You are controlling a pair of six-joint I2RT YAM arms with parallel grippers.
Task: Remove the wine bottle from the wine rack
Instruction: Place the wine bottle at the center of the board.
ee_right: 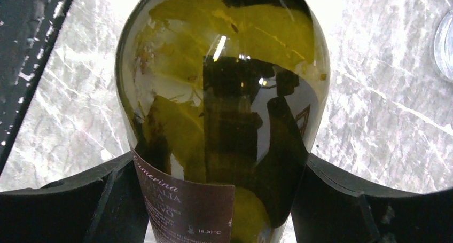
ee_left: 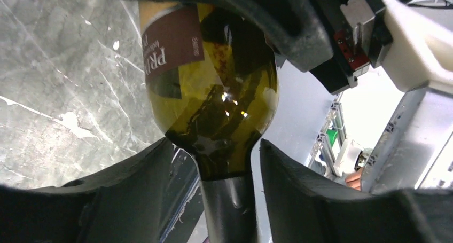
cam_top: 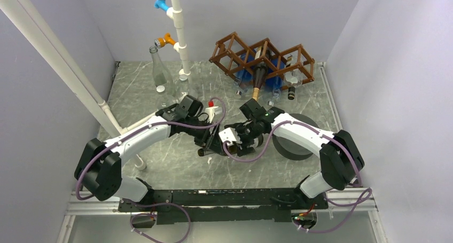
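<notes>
A: Materials, quick?
B: The wine bottle is logged as glossy olive-green glass with a rounded shoulder. A dark brown paper label with pale print is stuck on it, and the neck is covered in black. The wine rack is made of brown wood, with thin square slats and diamond-shaped cells. The table is grey and marble-look, with white veins.
A: Bottle location?
B: It is found off the rack at mid-table, well apart from the rack, at its 7 o'clock. It is slanted, neck pointed to 8 o'clock. Whether the table is touched cannot be told.
A: Right gripper?
B: It is clamped on the bottle's body. Both black jaws are pressed to the glass at the label's top edge.
A: Left gripper?
B: It is not clenched. The neck is straddled just under the shoulder, jaws parted, and a sliver of gap is seen.
A: Rest?
B: A dark bottle is lodged in the rack, neck to 6 o'clock. A clear glass bottle is stood at 11 o'clock, near a white pipe. A round dark grey disc is laid at 3 o'clock of the held bottle.
</notes>
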